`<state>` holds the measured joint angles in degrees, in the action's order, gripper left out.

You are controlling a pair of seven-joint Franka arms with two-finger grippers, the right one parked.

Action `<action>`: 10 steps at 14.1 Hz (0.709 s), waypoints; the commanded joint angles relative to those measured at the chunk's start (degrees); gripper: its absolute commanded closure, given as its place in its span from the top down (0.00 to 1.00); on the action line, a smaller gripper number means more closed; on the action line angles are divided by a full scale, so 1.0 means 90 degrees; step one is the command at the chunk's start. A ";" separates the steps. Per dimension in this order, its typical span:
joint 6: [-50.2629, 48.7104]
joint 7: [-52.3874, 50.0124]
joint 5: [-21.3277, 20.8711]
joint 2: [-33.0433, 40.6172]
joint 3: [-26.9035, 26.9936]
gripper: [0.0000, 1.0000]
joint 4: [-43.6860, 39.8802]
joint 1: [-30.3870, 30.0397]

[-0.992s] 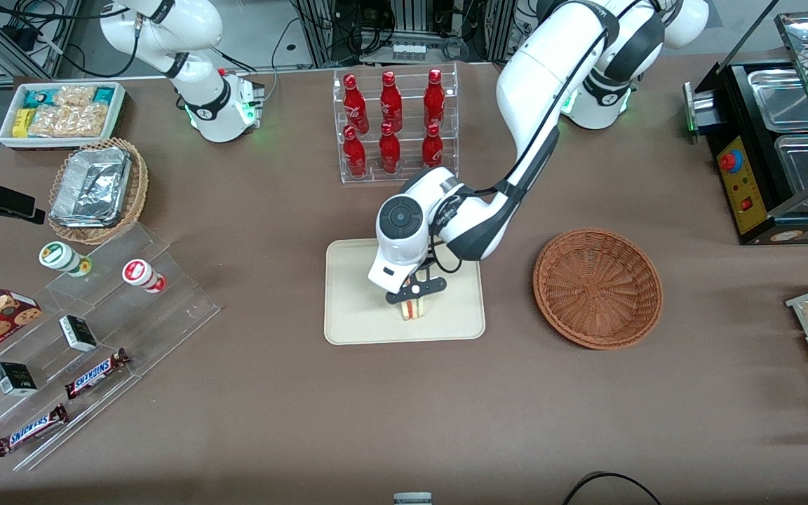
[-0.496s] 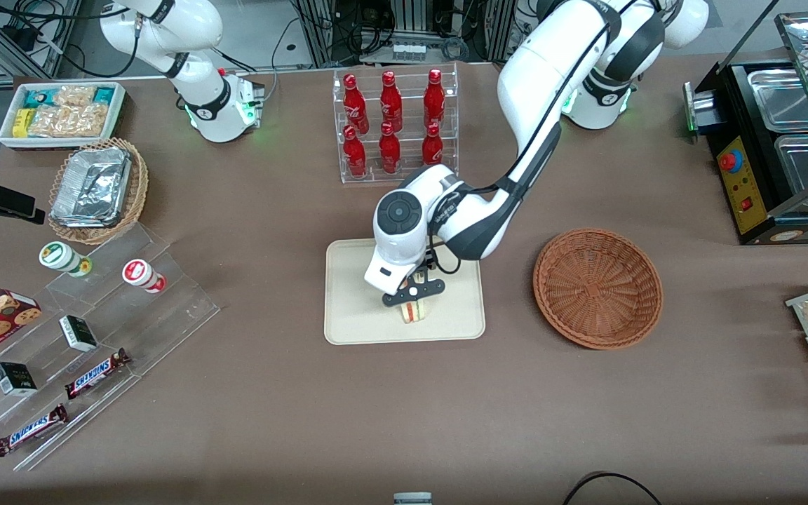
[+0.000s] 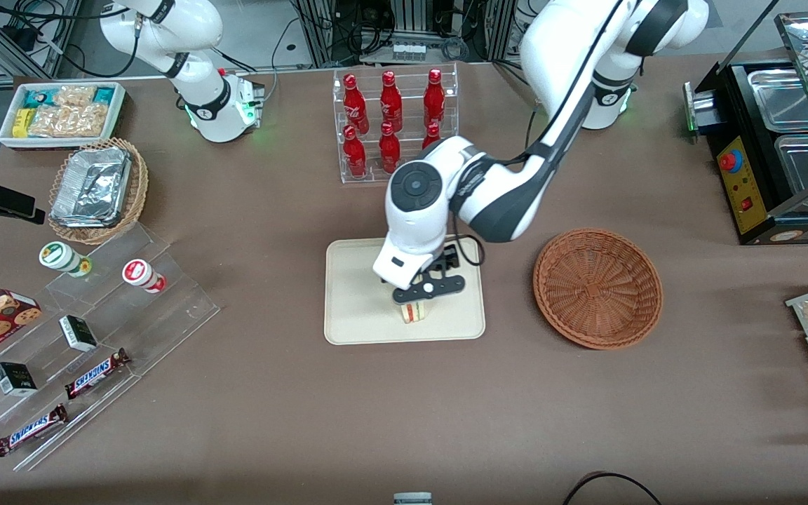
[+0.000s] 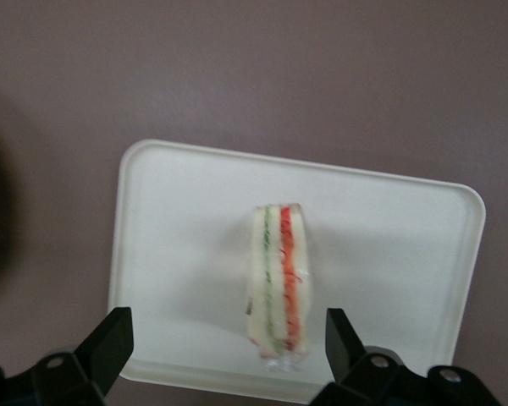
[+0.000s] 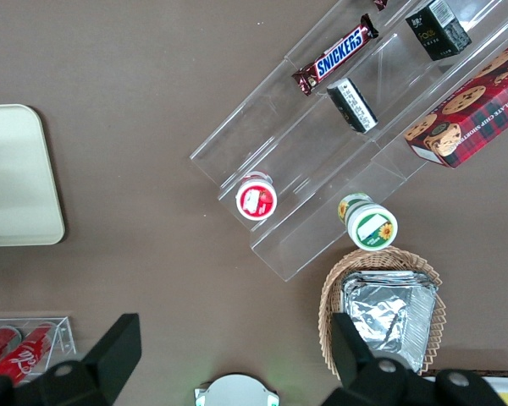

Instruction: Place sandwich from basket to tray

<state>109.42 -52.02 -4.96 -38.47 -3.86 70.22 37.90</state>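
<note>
The left arm's gripper (image 3: 423, 293) hovers near the frame centre in the front view, above the small triangular sandwich (image 3: 412, 311) with red, orange and green layers, its fingers (image 4: 110, 342) spread apart and touching nothing. The sandwich stands on its edge on the flat cream-beige plastic tray (image 3: 355, 308). The round reddish-brown wicker basket (image 3: 597, 287) lies beside the tray.

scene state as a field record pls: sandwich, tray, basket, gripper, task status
sandwich: small triangular wedge of pale bread with red, orange and green filling, standing on its edge on the tray, free of the fingers
tray: flat rectangular cream-beige plastic tray, holds only the sandwich
basket: round reddish-brown woven wicker basket, nothing in it, beside the tray toward the working arm's end
gripper: left gripper, open, above the sandwich, fingers apart on either side and not touching
task status: sandwich is on the tray
</note>
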 commanded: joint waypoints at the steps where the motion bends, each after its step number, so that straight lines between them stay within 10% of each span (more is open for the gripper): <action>1: -0.0360 0.0437 0.0043 0.0358 0.0573 1.00 0.0166 0.0037; 10: -0.0449 0.3113 0.0971 0.1189 0.2294 1.00 0.1104 0.0027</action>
<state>105.87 -26.56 2.40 -30.30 15.60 77.37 37.22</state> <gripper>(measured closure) 0.000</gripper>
